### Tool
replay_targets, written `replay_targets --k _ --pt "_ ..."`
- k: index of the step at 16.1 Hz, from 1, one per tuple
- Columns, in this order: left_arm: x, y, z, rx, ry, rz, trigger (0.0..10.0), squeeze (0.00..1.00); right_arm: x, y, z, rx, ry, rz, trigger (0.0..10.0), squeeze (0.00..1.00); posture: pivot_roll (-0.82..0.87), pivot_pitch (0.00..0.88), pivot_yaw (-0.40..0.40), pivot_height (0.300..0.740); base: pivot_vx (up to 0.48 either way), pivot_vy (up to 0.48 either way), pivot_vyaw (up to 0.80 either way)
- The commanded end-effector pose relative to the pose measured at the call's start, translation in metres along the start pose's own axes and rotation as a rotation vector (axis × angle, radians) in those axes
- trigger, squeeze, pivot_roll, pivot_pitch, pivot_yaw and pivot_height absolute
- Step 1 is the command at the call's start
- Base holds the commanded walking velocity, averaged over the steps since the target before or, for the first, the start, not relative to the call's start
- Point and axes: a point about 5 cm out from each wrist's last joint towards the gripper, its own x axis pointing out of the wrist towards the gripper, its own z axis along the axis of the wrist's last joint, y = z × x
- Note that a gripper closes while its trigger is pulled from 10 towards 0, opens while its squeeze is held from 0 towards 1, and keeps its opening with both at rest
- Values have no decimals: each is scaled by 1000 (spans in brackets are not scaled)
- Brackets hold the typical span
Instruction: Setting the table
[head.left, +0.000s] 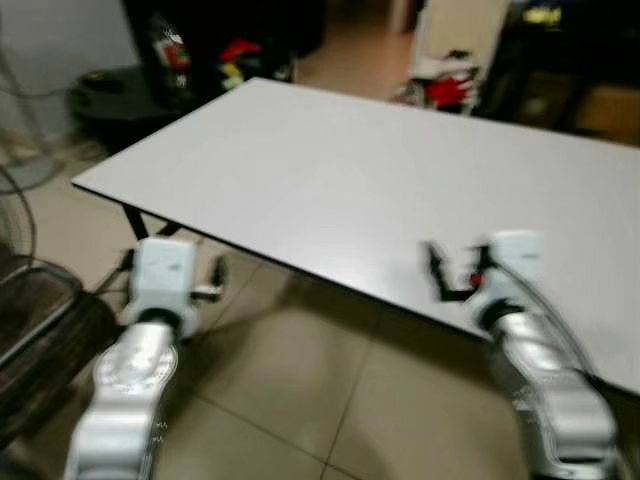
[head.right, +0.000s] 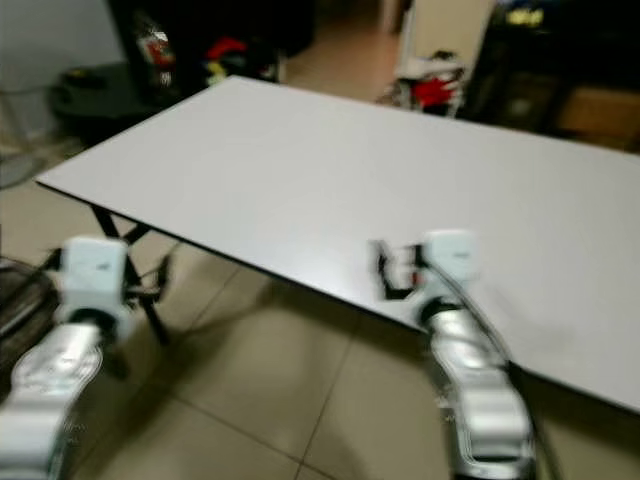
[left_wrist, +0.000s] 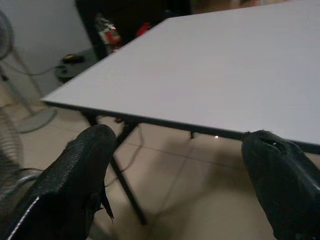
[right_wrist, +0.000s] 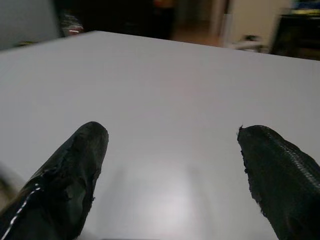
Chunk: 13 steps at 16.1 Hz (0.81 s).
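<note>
One white table (head.left: 330, 170), wide and bare, near edge running diagonally just ahead of the left gripper, sharp corner off toward the left. Open tiled floor (head.left: 300, 400) below and before that edge, with black table legs (left_wrist: 122, 170) under the corner. Two silver arms up. Right gripper (right_wrist: 172, 165) over the tabletop just past the near edge, fingers spread wide, holding nothing. Left gripper (left_wrist: 177, 170) short of the edge, over the floor, fingers likewise parted and empty. Dark clutter (head.left: 200, 60) beyond the far side, blurred.
</note>
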Motion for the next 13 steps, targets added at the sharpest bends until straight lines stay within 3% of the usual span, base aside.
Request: replay_targets --k 1,5,11,13 --pt "-1 -1 5 3 -16 -8 10000 0 1 -5 3 -22 -3 -14 10000 0 -17 0 49 740 0 446 800" --pt "0 8 7 38 -11 -13 10000 0 -1 0 -2 -14 9 5 10000 0 5 0 88 740 0 442 800" --pt "-1 6 10 39 -19 -22 10000 0 0 5 -3 -7 12 66 10000 0 12 0 92 740 0 403 800" --pt "0 2 19 42 -52 -39 10000 0 -4 1 -4 1 7 60 10000 0 13 0 102 740 0 -480 800"
